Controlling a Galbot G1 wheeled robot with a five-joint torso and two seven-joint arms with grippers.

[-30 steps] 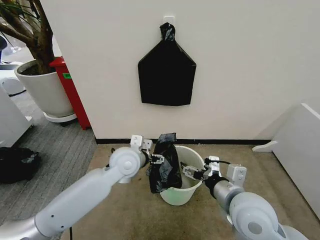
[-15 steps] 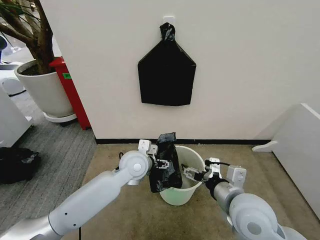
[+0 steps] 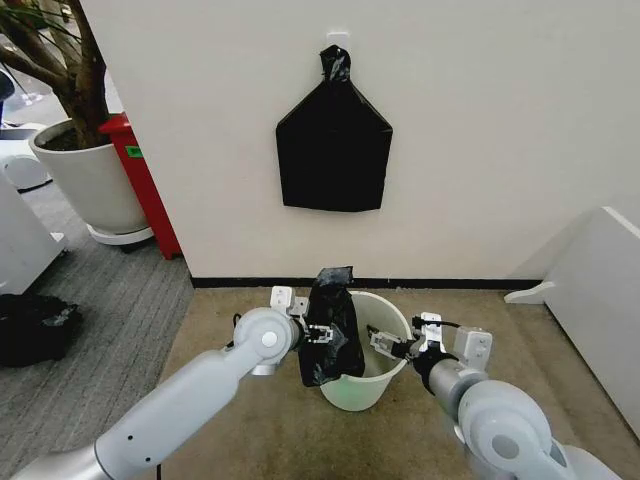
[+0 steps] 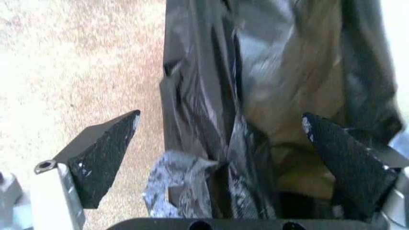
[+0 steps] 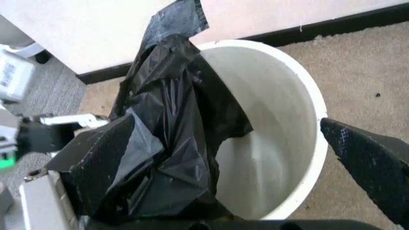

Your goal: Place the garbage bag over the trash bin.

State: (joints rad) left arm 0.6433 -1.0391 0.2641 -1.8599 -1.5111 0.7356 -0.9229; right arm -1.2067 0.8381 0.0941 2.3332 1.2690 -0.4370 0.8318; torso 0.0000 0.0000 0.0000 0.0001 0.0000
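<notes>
Far left we see a plant pot and a red cabinet, well apart from our work. Our left end effector stands spread wide around the garbage bag, which drapes over the left rim of the trash bin, probably to spread its mouth. Our right end effector, likewise wide, sits over the bin's opening. A knotted bag bundle hangs on the wall above, clear of us.
</notes>
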